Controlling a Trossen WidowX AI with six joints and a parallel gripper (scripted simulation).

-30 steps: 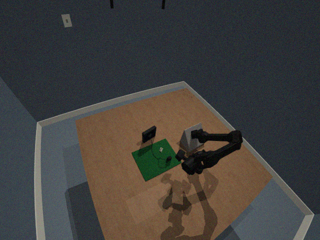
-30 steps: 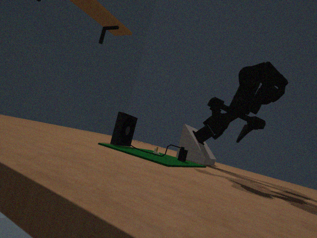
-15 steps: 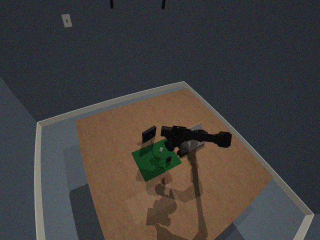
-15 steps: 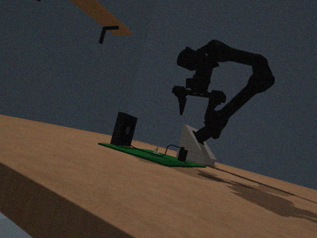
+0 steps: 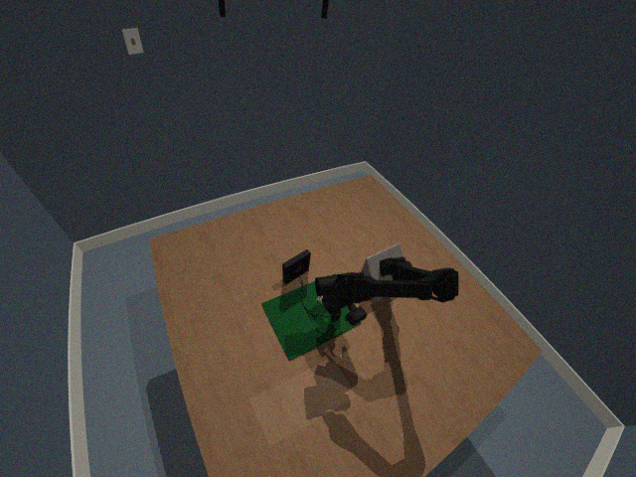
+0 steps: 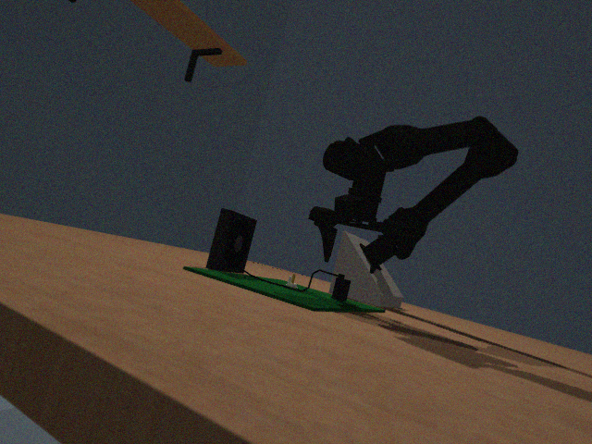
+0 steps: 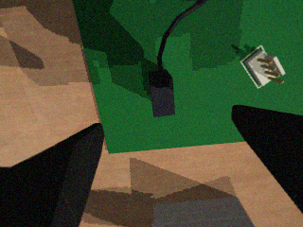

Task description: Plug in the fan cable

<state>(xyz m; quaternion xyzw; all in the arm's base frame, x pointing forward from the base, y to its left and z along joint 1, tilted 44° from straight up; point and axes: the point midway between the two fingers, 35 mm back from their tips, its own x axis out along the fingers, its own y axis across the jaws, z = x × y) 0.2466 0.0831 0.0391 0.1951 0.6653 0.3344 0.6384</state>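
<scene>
The black fan plug (image 6: 340, 289) (image 7: 163, 96) stands upright on the green board (image 5: 279, 314) (image 6: 308, 302) (image 7: 204, 120), near a corner and apart from the header. Its black cable (image 6: 309, 281) (image 7: 161, 51) runs from its top toward the fan (image 5: 296, 267) (image 6: 229, 244). The white four-pin header (image 5: 320, 298) (image 6: 291, 281) (image 7: 264, 68) has bare pins, upper right in the wrist view. My gripper (image 6: 351, 265) (image 7: 167, 120) is wide open and empty above the board's edge. In the wrist view the plug shows between and just beyond the fingertips, touched by neither. The arm hides part of the board in the top view.
A grey wedge-shaped stand (image 5: 383, 253) (image 6: 356, 272) is at the arm's base, close behind the board. The fan stands upright at the board's far edge. The wooden table (image 5: 216, 287) (image 6: 191, 344) lies under everything, with arm shadows across it.
</scene>
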